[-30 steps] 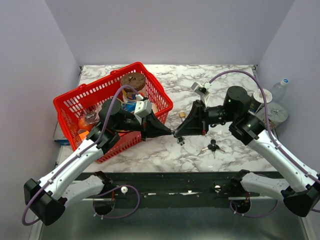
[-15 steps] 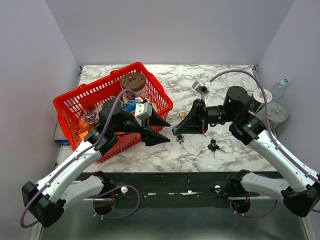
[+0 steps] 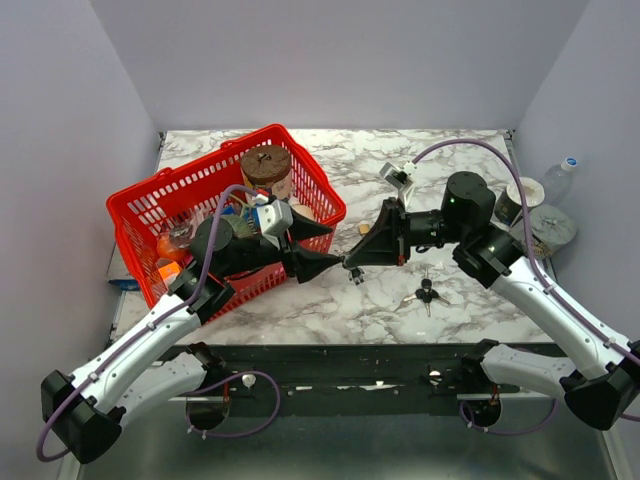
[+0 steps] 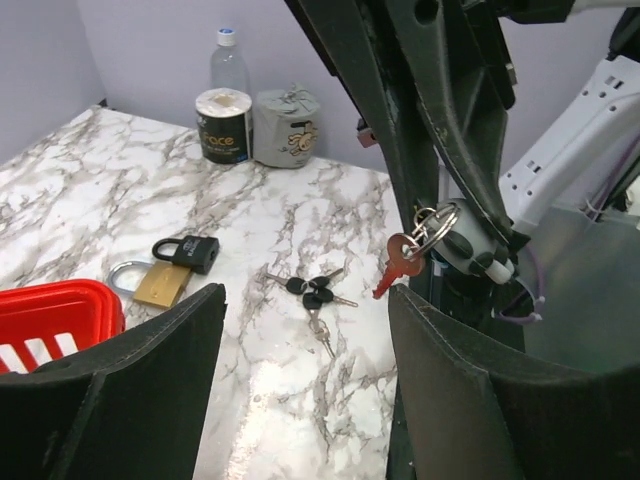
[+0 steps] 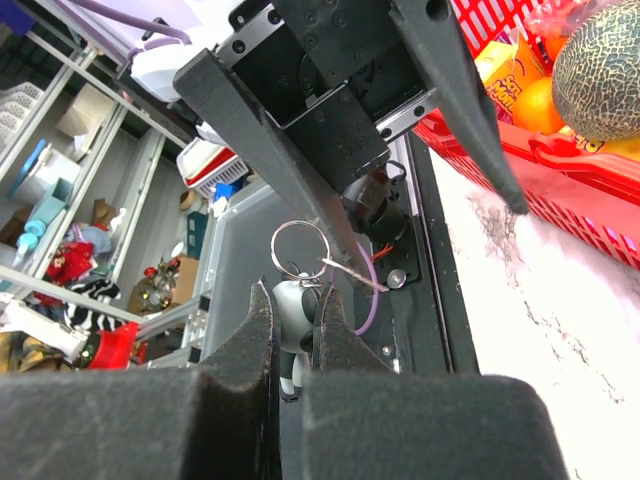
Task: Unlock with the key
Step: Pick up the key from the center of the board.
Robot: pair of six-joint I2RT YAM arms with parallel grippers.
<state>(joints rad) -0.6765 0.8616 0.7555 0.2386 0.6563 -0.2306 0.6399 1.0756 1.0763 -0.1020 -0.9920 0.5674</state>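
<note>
My right gripper (image 5: 296, 300) is shut on a black-and-white charm (image 5: 297, 322) that carries a key ring (image 5: 300, 247). A red key (image 4: 400, 265) hangs from that ring above the table. My left gripper (image 3: 338, 244) is open and faces the right gripper (image 3: 349, 263) tip to tip, its fingers (image 5: 270, 150) spread to one side of the ring. Nothing is between the left fingers (image 4: 120, 390). A brass padlock (image 4: 160, 285) lies on the marble beside a black padlock (image 4: 190, 250), beyond both grippers.
A bunch of black-headed keys (image 3: 425, 293) lies on the marble under the right arm. The red basket (image 3: 140, 205) of groceries stands at the left. Paper rolls (image 3: 525, 195) and a bottle (image 3: 562, 178) stand at the right edge.
My left gripper, shut at the right gripper's tip a second ago, opened, drew back, then came forward again. The right gripper kept the charm and shifted slightly.
</note>
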